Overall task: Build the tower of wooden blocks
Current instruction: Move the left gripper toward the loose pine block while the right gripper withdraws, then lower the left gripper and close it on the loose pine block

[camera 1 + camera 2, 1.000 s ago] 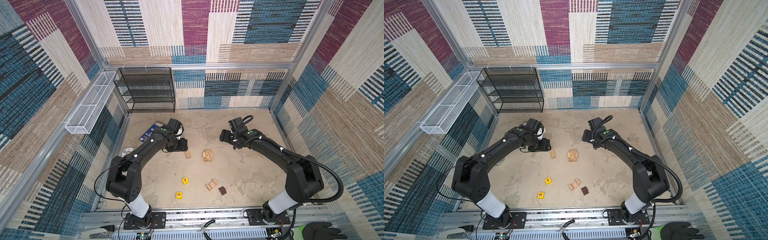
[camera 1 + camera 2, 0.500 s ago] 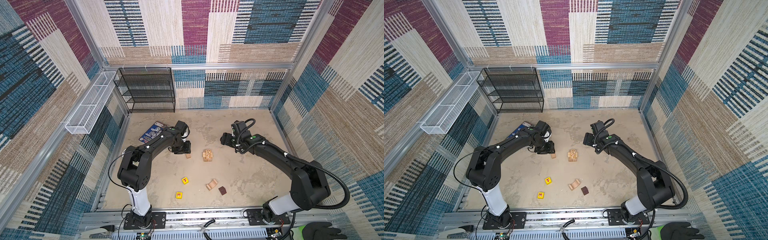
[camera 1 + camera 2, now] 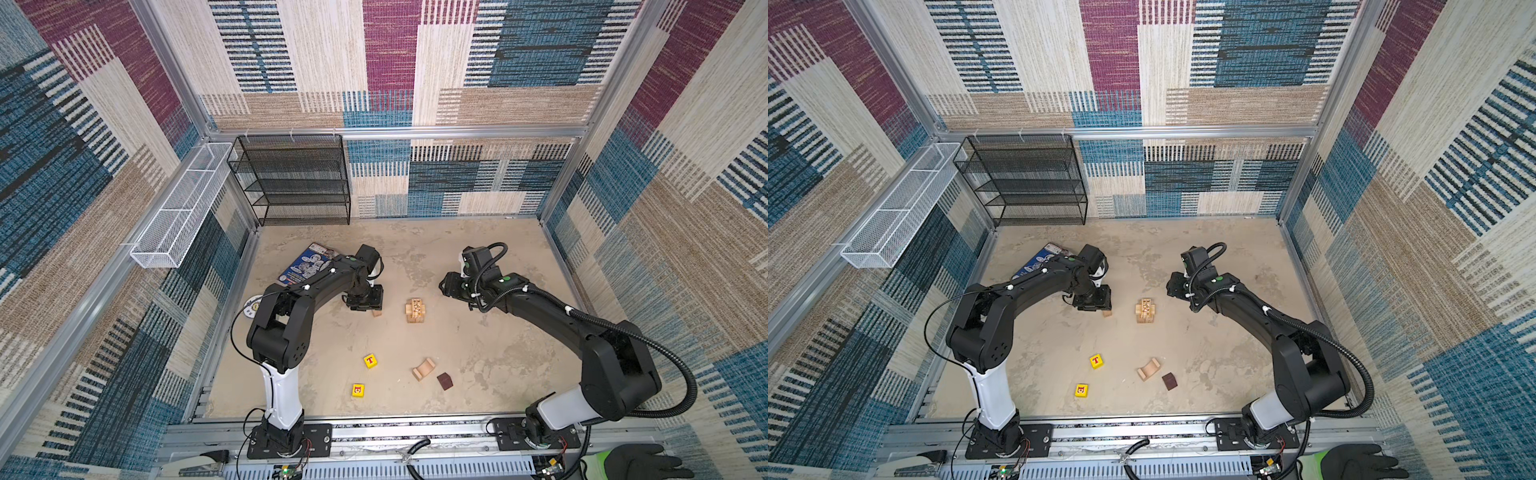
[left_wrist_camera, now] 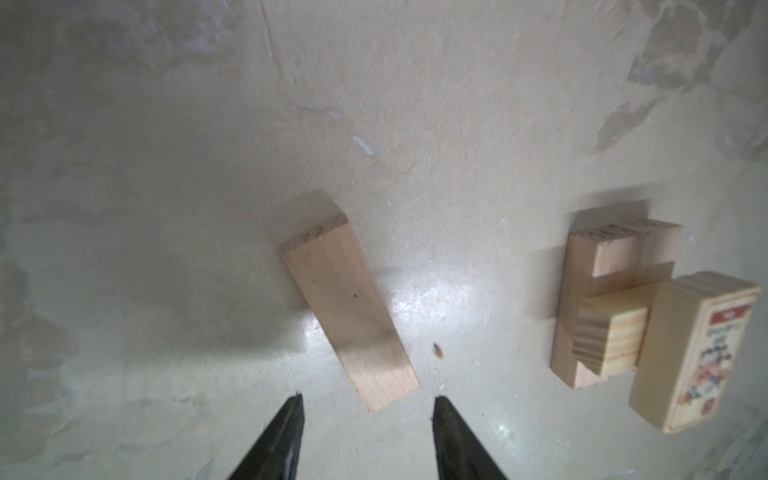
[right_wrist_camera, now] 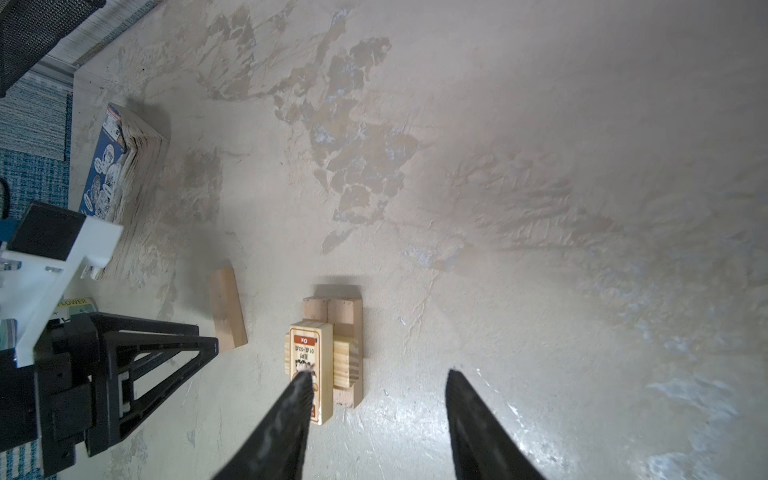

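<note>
- left wrist: pale, smooth rectangular wood bar (image 4: 350,307) lies flat on mottled beige floor (image 4: 166,166), long axis slanting away from the left gripper (image 4: 368,398), whose jaws are apart and empty.
- right gripper (image 5: 379,373) spread, empty, near the stacked pale-wood tower (image 5: 347,316).

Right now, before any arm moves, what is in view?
block stack: 1, pale wood, table middle
loose bar: 1, pale wood, flat, left of block stack
printed cubes: 2, yellow, front
arch: 1, pale wood, front
dark cube: 1, brown, beside arch
packet: 1, blue, back left
disc: 1, white, left edge
rack: 1, black, back wall
basket: 1, white, left wall
glove: 1, black, front right
left gripper: 1, black, open above loose bar
right gripper: 1, black, open, right of block stack
</note>
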